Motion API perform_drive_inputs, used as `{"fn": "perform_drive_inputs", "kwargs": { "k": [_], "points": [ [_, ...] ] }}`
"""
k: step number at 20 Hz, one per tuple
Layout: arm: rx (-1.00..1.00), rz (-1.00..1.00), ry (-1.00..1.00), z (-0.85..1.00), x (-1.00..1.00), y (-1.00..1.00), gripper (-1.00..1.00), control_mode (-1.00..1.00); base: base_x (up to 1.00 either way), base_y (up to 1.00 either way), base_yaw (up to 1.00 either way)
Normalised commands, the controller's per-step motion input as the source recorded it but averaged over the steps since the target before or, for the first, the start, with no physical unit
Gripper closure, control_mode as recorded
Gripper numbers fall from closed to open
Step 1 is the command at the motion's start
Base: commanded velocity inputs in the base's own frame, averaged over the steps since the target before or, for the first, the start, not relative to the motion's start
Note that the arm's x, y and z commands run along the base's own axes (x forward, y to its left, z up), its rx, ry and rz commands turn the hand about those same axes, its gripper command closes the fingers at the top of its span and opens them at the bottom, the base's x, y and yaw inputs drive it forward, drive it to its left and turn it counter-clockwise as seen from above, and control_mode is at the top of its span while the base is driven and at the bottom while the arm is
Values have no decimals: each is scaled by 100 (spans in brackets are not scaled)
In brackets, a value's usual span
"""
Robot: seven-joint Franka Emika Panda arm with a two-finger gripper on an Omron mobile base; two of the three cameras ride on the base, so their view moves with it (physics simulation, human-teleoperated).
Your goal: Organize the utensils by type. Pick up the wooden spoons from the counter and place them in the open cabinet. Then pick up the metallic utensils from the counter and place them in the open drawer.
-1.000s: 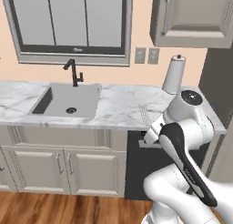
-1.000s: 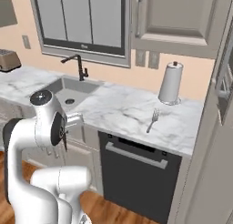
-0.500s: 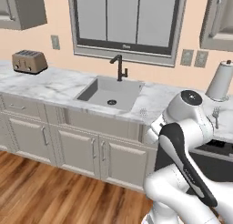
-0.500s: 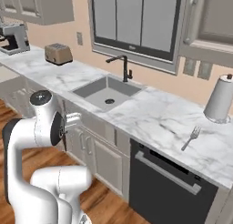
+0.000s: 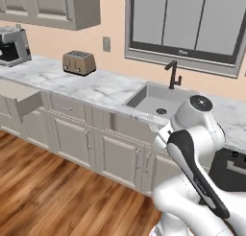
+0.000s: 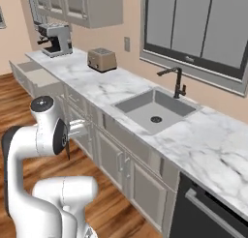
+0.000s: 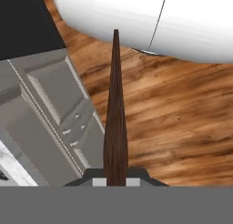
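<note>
One utensil at most is in hand, so we judge the task less than halfway, w/ nothing visibly put away yet. Left base view: we see the white marble tabletop [image 5: 96, 86] running past a toaster [image 5: 79, 63] and sink [image 5: 156, 101], and an open drawer [image 5: 21, 100] pulled out at far left, its inside cut off by the frame edge, so we can't tell if anything lies in it. No utensils can be made out on the tabletop from here; the arm's elbow blocks the right part. Right base view: same tabletop, a coffee machine [image 6: 55, 39] at the far end, the drawer open below it w/ a bare floor as far as we can see. A thin dark sliver hangs below the arm's hand, prob. the held item. Wall cabinet [image 6: 87, 7] above is cropped; its doors are shut. Hand view: the jaws [image 7: 115, 178] are clenched on a slim dark-brown tapering handle [image 7: 114, 114] pointing away over the wood floor [image 7: 182, 123] beside a lower cabinet front [image 7: 50, 109]. Its far tip is too thin to tell type; we'd guess a wooden spoon, bound for the open cabinet.
</note>
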Motion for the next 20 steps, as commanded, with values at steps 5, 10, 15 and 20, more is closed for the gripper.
{"fn": "perform_drive_inputs", "kwargs": {
  "k": [5, 10, 15, 20],
  "points": [
    [0, 0, 0, 0, 0, 0, 100, 100, 43, 45, 31],
    [0, 0, 0, 0, 0, 0, 100, 100, 47, 22, 30],
    [0, 0, 0, 0, 0, 0, 100, 100, 54, 7, 28],
    [0, 0, 0, 0, 0, 0, 100, 100, 62, 0, 25]
  ]
}}
